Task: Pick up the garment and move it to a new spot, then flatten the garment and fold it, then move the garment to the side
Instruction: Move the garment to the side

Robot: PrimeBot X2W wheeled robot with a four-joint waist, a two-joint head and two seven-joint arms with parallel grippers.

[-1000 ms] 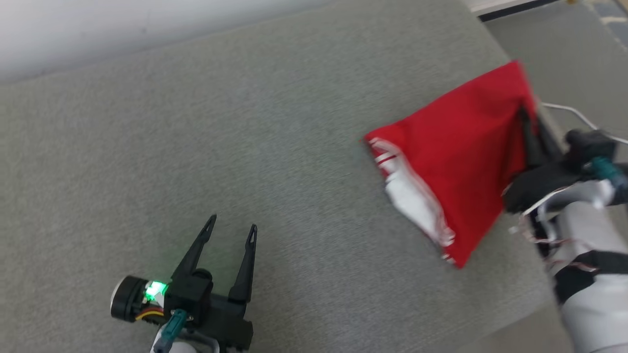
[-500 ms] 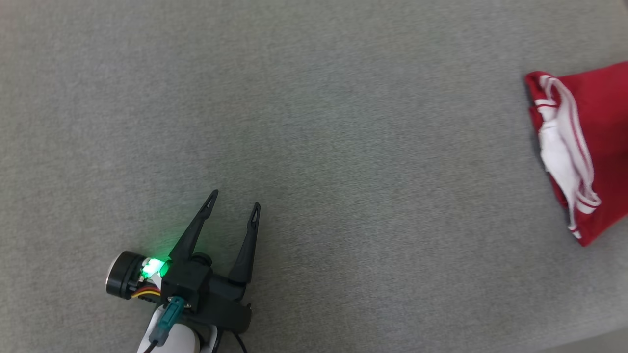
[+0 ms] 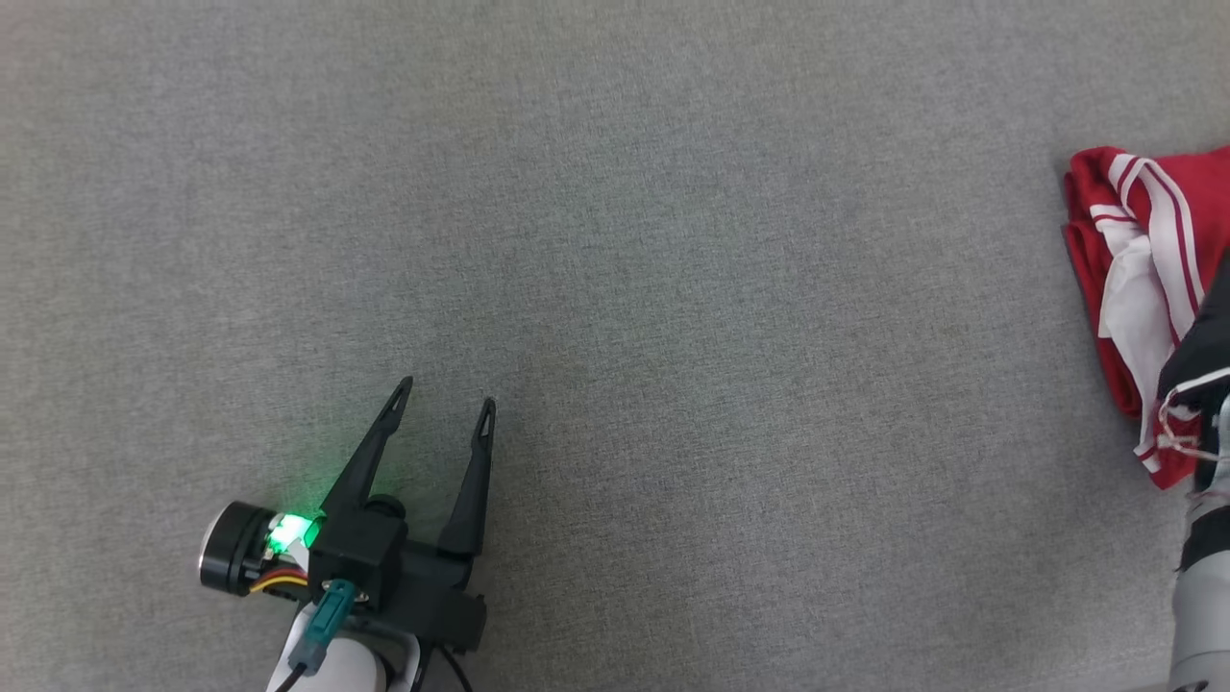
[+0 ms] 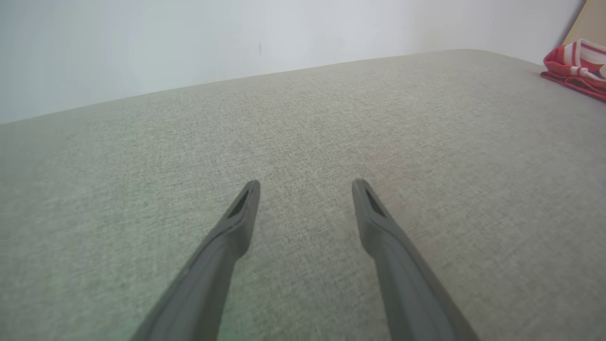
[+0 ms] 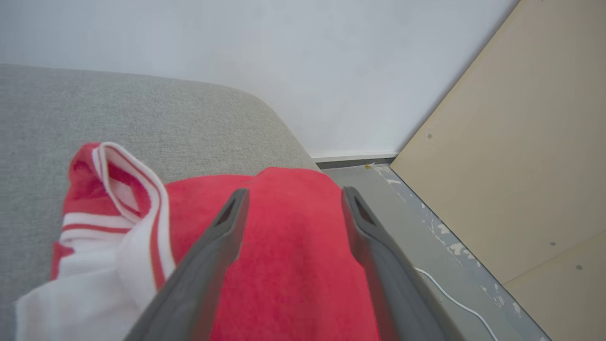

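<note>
Two sets of dark jaws, both spread wide, grasping nothing.

Lower left of the head view: left arm [image 3: 332, 673] reaching up the frame, left fingers [image 3: 365, 452] splayed in a V above bare grey padded surface [image 3: 615, 240], green light [image 3: 293, 531] glowing at the wrist. Left wrist view: left jaws parted, only grey fabric between the tips.

Right edge of the head view: right arm [image 3: 1201, 615] rising from the bottom corner, pale forearm below, dark wrist overlapping the garment [image 3: 1086, 240]. Right wrist view: right fingers [image 5: 215, 251] held apart, right jaws released, red cloth lying under and between them, not pinched; contact with it unclear.

Garment red with white stripes, bunched, near the rounded corner of the padded surface; at the far upper right of the left wrist view, well apart from the left jaws.

Right side of the right wrist view: grey floor [image 5: 407, 222], thin white cable [image 5: 454, 298], beige board [image 5: 521, 142], white wall [image 5: 236, 47] behind.
</note>
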